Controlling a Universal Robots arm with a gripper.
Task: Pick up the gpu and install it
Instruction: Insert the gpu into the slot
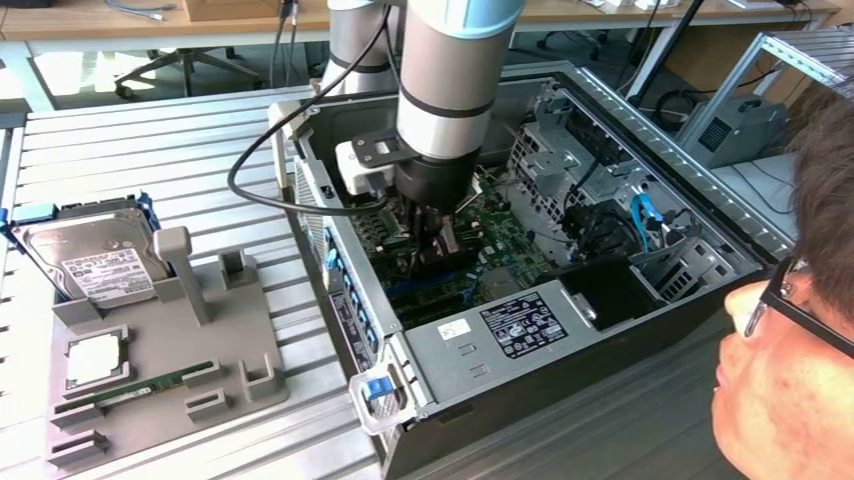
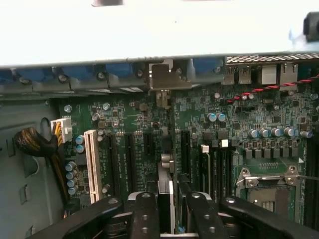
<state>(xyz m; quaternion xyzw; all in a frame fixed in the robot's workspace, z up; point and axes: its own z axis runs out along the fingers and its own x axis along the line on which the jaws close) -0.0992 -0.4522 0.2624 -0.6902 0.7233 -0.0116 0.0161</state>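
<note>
**My end effector holds the gpu inside the computer case**

I am reaching down into the open computer case (image 1: 561, 330) that lies on the bench (image 1: 160, 140). My end effector (image 1: 434, 245) is low over the green motherboard (image 2: 134, 124). Its black fingers (image 2: 144, 216) are clamped on the gpu (image 2: 166, 199), one on each side of it. I hold the gpu on its thin edge, so in the wrist view it looks like a dark strip running away from me. Its silver bracket (image 2: 167, 77) is at the far end, up against the back wall of the case. The gpu sits right over the row of long black slots (image 2: 130, 159), beside the white slot (image 2: 91, 164). I cannot tell if it is pushed all the way into a slot.

On the exterior view's left, a grey holder tray (image 1: 174, 390) sits on the bench. A silver hard drive (image 1: 91, 260) with a white label stands in it. A green memory stick (image 1: 140, 388) stands on its long edge in it too. A person (image 1: 787, 340) with glasses leans in from the exterior view's right, near the case.
</note>
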